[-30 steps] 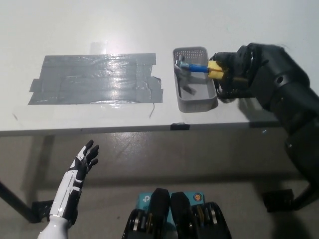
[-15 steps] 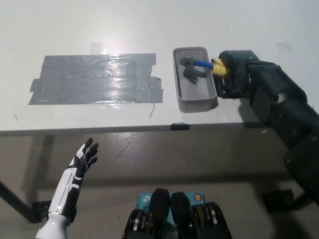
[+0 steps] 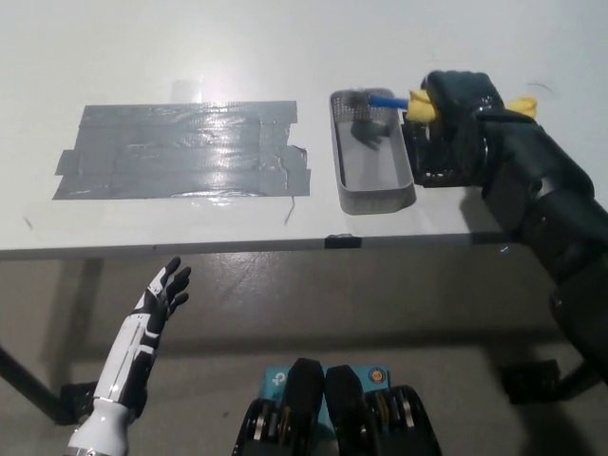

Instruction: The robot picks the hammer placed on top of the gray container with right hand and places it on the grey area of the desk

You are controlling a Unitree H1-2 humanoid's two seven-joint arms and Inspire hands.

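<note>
White left hand point(image 3: 160, 299) with black fingers, slim white forearm, bulky glossy black right hand point(image 3: 458, 104) and arm

The scene is brightly and evenly lit from above. Glare is thrown off the grey tape area point(image 3: 180, 150) and the white desk point(image 3: 190, 57) behind it. The hammer head point(image 3: 359, 101) is smeared by motion blur. A soft shadow is cast under the desk edge.
</note>
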